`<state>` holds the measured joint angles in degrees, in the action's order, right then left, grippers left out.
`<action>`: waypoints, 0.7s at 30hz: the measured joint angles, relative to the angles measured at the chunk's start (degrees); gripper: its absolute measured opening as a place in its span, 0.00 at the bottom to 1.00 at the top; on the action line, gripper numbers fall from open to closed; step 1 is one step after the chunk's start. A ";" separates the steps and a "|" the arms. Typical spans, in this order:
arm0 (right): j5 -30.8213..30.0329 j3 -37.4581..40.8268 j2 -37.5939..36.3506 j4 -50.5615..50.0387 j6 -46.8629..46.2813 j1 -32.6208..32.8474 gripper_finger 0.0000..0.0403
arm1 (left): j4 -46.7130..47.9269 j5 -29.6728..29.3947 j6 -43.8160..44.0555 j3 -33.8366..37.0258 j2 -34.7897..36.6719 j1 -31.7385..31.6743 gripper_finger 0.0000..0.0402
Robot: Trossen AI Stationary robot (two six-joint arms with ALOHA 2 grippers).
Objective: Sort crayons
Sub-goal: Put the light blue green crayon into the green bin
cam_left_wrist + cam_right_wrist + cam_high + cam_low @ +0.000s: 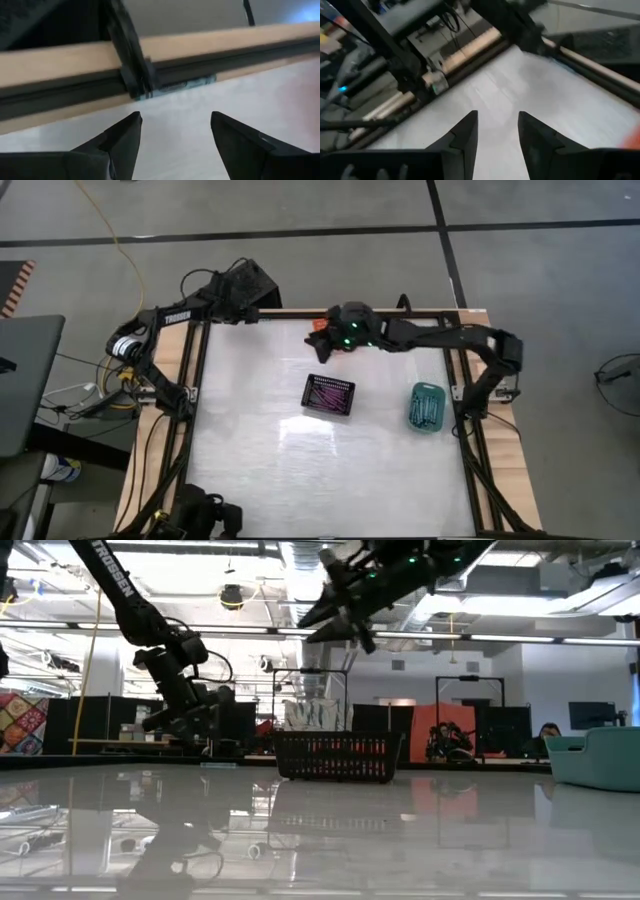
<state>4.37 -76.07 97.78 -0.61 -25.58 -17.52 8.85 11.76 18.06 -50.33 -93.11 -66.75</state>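
The worktop [300,470] is smooth, glossy white, mirroring the ceiling lights, with a pale matt wood border [505,470] and dark metal rails [470,470]. The black basket [328,395] and teal basket [427,406] look like openwork plastic. Both arms are matt black.

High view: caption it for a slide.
Right gripper over the orange basket; black basket and teal basket hold crayons.

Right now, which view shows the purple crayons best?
The high view: it looks down into the black basket, where the purple crayons lie exposed. The low view shows only that basket's mesh side, its contents unclear. Neither wrist view shows them.
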 joint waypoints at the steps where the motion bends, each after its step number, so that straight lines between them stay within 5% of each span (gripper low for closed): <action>1: 1.02 -2.15 1.51 0.03 0.07 -0.43 0.36 | -0.01 0.95 -0.24 0.00 -0.91 -0.10 0.57; 10: 7.06 -16.73 12.80 -6.13 0.50 -2.46 0.36 | -3.96 0.09 -1.61 0.04 -4.49 0.62 0.57; 21: 10.52 -22.37 21.50 -6.88 -5.21 -7.67 0.36 | -4.53 -3.42 -5.49 0.02 -4.55 1.19 0.57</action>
<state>14.89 -98.44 119.28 -7.49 -30.79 -25.18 4.32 8.34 12.57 -50.30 -97.67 -65.56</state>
